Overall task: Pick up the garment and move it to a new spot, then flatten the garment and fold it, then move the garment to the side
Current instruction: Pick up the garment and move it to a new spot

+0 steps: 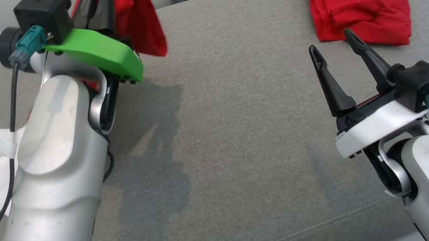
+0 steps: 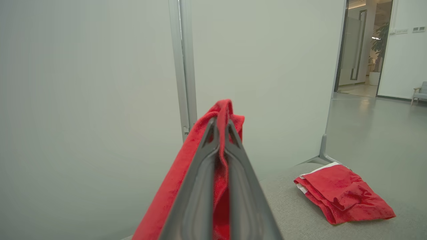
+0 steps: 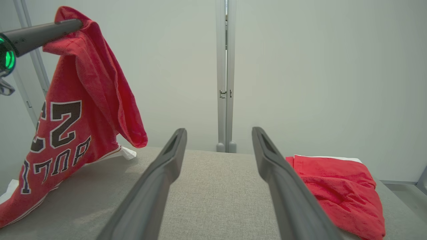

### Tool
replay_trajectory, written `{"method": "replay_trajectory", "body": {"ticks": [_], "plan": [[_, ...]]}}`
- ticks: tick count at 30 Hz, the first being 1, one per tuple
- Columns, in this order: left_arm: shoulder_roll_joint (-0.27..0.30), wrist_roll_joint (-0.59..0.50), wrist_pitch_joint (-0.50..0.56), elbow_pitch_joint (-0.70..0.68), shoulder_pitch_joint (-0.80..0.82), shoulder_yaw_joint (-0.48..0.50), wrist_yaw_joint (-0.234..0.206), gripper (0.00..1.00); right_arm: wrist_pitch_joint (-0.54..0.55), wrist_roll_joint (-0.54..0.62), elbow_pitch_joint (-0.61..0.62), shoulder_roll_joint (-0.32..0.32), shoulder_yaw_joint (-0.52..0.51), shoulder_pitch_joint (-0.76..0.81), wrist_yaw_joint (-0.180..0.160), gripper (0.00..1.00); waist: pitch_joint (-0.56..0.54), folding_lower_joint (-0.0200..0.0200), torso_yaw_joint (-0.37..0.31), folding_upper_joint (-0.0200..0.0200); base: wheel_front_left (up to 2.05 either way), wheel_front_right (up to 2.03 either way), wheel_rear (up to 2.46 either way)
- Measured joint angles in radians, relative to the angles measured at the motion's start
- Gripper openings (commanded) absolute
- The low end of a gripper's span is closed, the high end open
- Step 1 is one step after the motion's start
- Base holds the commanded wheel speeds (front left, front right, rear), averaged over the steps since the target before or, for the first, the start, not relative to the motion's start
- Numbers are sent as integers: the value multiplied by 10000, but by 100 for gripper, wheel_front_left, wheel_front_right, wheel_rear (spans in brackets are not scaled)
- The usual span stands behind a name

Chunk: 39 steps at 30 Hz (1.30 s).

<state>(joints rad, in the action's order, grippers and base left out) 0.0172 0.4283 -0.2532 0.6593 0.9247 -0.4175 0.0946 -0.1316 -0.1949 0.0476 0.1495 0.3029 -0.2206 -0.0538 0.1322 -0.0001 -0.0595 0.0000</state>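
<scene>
Nearest the head camera rises the pale left forearm (image 1: 53,173), running from 7 o'clock up toward 11 o'clock, with a green bracket (image 1: 99,54) at its wrist. Beyond the bracket the left jaws are pressed together on a bunched fold of the garment (image 1: 138,15), a red jersey held in the air at 11 o'clock, over the far left part of the grey bench (image 1: 234,134). In the left wrist view the left fingers (image 2: 196,186) meet at their tips with red cloth squeezed between them. A small hump of it stands past the tips at 12 o'clock, and the rest falls away toward 7 o'clock. Seen from the right wrist, the garment hangs from those tips at 10 o'clock. It shows black, white-edged figures and letters that read upside down, and its lower end rests on the bench at 8 o'clock. The right jaws sit at 3 o'clock in the head view, spread wide with nothing between them. The right fingers (image 3: 160,180) point toward 12 o'clock, and the garment is well apart from them, off toward 10 o'clock. A second red piece (image 1: 360,4) lies folded on the bench at 1 o'clock, just beyond the right fingertips. Neither tip touches it.
</scene>
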Motion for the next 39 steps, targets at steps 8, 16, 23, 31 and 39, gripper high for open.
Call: {"method": "replay_trajectory", "body": {"ticks": [8, 16, 23, 31, 39], "plan": [[4, 222, 161, -677, 265, -1011, -1032, 0, -104, -4, -63, -94, 61, 3, 6, 100, -147, 0, -1149, 0, 0, 0, 0], [15, 1057, 502, -581, -488, -2201, -1670, 0, -311, -90, -46, -117, -12, -5, 4, 100, 227, 0, -1788, 0, 0, 0, 0], [73, 1304, 525, -562, -875, -3214, -1756, 0, -412, -105, -75, -240, 123, -66, 36, 100, 744, 0, -2010, 0, 0, 0, 0], [157, 1407, 675, 105, -1518, -4061, -1829, 100, -543, -207, -282, -408, 318, -339, 140, 100, 1157, 0, -2386, 0, 0, 0, 0], [173, 1927, 508, -481, -1549, -5298, -1381, 100, -742, -247, -679, -349, -165, -338, -4, 100, 1333, 1, -2267, 0, 0, 0, 0]]}}
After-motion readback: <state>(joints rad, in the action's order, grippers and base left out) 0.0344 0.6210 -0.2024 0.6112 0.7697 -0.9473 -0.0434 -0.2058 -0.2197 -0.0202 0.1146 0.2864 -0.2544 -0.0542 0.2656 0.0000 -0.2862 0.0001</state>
